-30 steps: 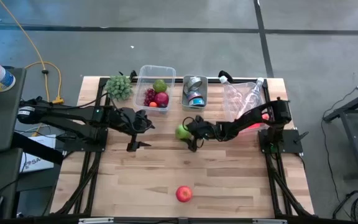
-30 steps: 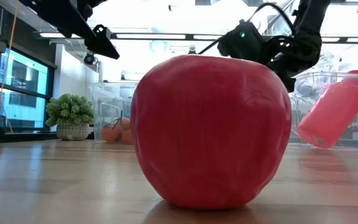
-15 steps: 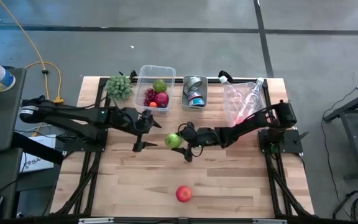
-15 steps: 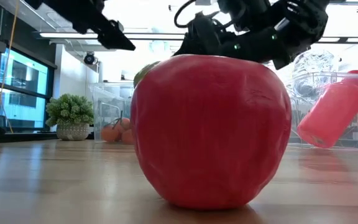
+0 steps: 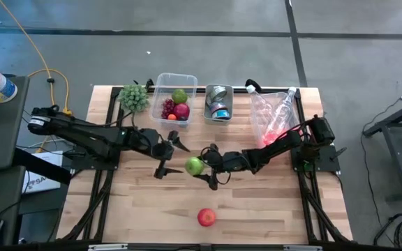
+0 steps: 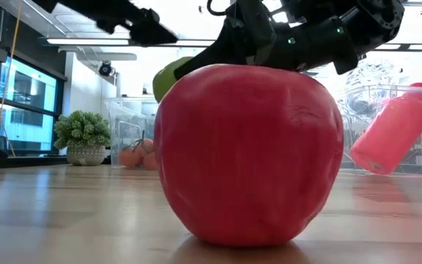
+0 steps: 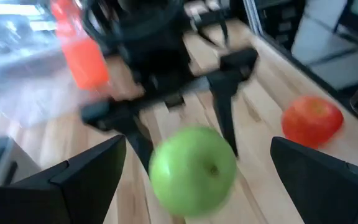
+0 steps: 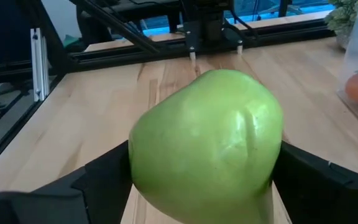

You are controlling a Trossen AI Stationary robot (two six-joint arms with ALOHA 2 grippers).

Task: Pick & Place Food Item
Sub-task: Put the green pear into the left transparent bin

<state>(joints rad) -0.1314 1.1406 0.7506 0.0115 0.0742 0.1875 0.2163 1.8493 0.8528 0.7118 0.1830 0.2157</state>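
The green apple [image 5: 195, 166] is held above mid-desk [image 5: 257, 209] in the right claw [image 5: 202, 168], clamped from 3 o'clock. The left claw [image 5: 167, 156] is spread wide at 9 o'clock, seemingly for a handover.

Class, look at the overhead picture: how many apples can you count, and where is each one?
3 that I can tell. A green apple is held by the right gripper mid-table; a red apple lies near the front edge; another red one sits in the clear tub. Others there may be hidden.
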